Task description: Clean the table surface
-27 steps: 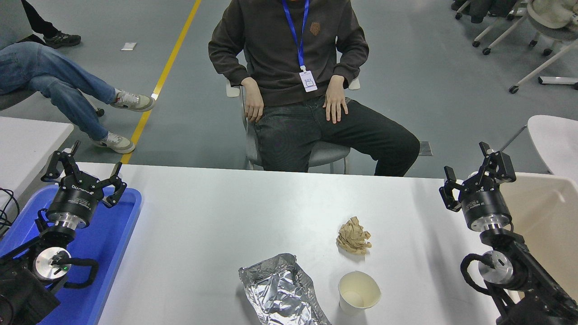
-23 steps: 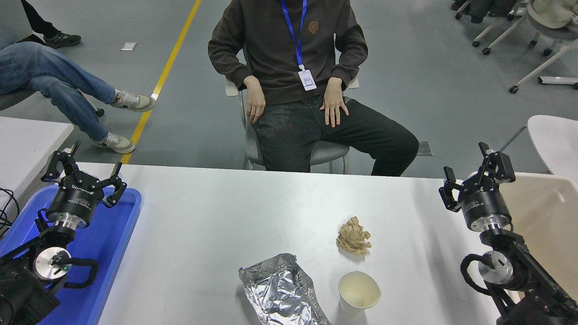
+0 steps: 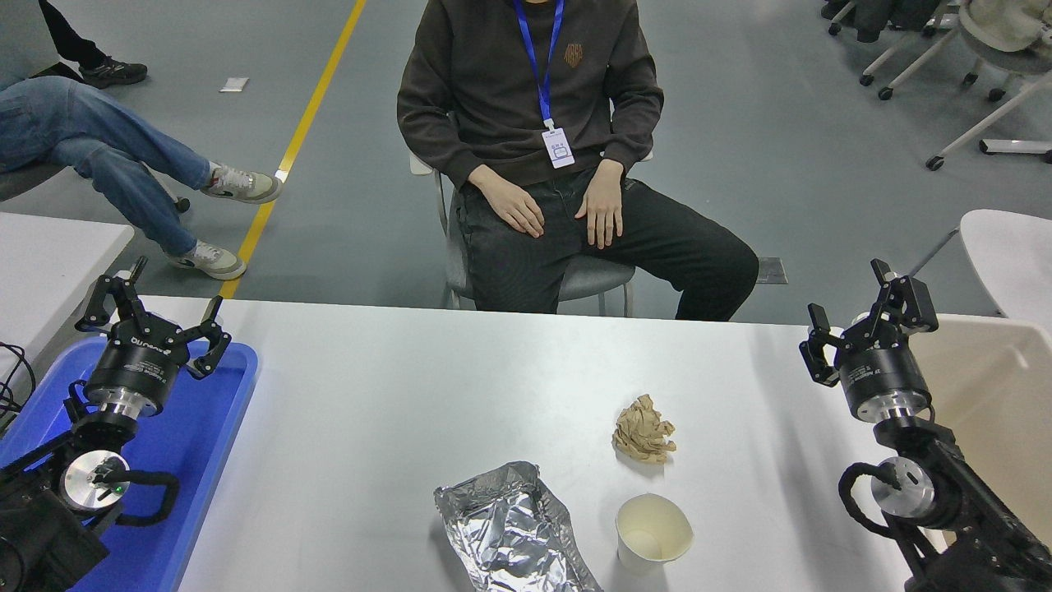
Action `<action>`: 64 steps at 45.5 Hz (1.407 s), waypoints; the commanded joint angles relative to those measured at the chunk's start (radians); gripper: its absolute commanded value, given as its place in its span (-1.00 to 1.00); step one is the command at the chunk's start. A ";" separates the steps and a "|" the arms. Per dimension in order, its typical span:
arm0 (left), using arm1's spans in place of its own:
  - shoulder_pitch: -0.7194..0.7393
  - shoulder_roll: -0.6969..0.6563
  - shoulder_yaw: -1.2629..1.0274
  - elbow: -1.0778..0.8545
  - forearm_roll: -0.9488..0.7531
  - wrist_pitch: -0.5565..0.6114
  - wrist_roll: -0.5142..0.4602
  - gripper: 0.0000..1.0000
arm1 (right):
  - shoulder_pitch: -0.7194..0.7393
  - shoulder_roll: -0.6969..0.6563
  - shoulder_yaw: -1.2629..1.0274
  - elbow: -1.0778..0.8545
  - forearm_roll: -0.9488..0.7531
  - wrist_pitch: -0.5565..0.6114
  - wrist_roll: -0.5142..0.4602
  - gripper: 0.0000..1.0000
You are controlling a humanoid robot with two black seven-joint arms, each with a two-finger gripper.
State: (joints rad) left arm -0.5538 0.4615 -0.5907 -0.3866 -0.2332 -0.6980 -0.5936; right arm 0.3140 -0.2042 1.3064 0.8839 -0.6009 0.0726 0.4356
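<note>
Crumpled beige paper wad (image 3: 643,429), creased silver foil sheet (image 3: 514,530) and white paper cup (image 3: 652,532) lie on the grey-white table surface (image 3: 394,411). Left gripper (image 3: 153,313) and right gripper (image 3: 865,314) hover spread, holding nothing.

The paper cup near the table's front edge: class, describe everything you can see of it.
The paper cup is cream-white, looks like thin paper, and stands upright with its open mouth up. It seems empty. It rests on the table, just right of the foil and nearer than the crumpled paper, touching neither. No gripper is near it.
</note>
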 commanded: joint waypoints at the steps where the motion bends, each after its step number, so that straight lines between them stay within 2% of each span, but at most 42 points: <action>1: 0.000 0.000 0.000 0.000 0.000 0.000 0.000 1.00 | 0.000 -0.001 -0.001 0.001 0.000 0.001 0.000 1.00; 41: -0.002 -0.001 -0.001 0.000 0.000 -0.001 0.000 1.00 | 0.004 -0.073 -0.064 -0.008 0.004 0.004 0.000 1.00; 48: -0.002 -0.001 -0.001 -0.001 0.000 -0.001 0.002 1.00 | 0.007 -0.078 -0.068 -0.003 0.052 0.012 -0.001 1.00; 53: -0.002 -0.001 -0.003 0.000 0.000 -0.003 0.002 1.00 | 0.005 -0.098 -0.078 -0.002 0.079 0.007 -0.023 1.00; 59: -0.002 -0.001 -0.003 0.000 0.000 -0.001 0.000 1.00 | 0.010 -0.133 -0.087 0.003 0.134 -0.004 -0.142 1.00; 64: -0.002 -0.001 -0.001 0.000 0.000 -0.001 0.000 1.00 | 0.010 -0.170 -0.088 0.044 0.154 -0.004 -0.187 1.00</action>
State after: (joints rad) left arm -0.5553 0.4602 -0.5929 -0.3870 -0.2331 -0.6998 -0.5922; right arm 0.3221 -0.3154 1.2285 0.8857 -0.5069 0.0741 0.3545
